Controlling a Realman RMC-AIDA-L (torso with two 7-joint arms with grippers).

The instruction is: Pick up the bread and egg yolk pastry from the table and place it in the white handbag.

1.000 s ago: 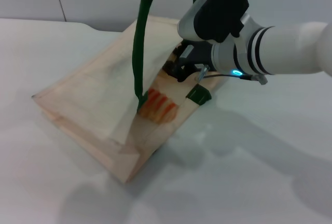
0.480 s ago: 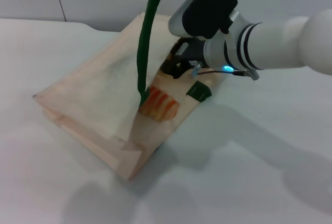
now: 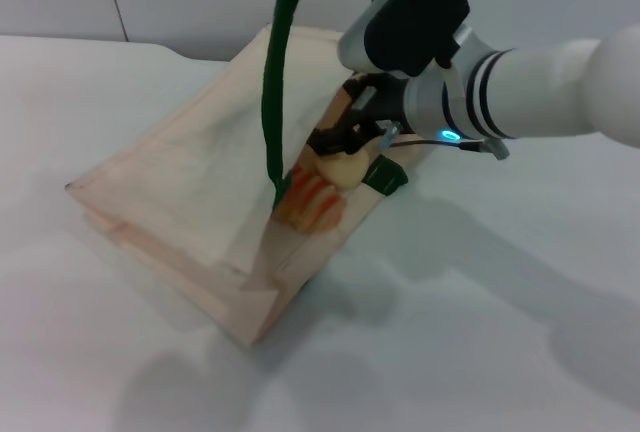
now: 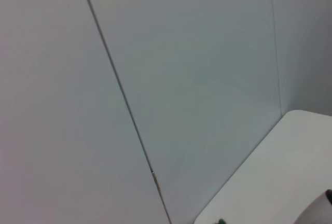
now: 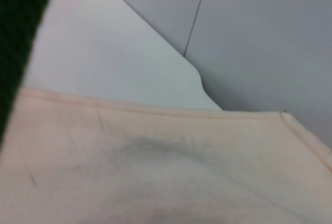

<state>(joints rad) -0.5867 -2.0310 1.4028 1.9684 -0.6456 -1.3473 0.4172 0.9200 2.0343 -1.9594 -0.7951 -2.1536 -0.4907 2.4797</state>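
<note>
Pale grey wall backs the white table [image 3: 480, 332], which lies bare toward its near edge. Near the far edge the white handbag [image 3: 190, 192] lies tilted, its mouth held open by a green handle [image 3: 272, 82] lifted from above; the left claw's tip, holding it, just shows at the top edge of the view. Inside the mouth lies the bread [image 3: 312, 200]. The right claw [image 3: 345, 142] is letting go of the egg yolk pastry [image 3: 343, 166] just above the bread. Best, I judge, to let it go fully before drawing back. Room is tight between handle and rim, so withdraw toward the right edge.
</note>
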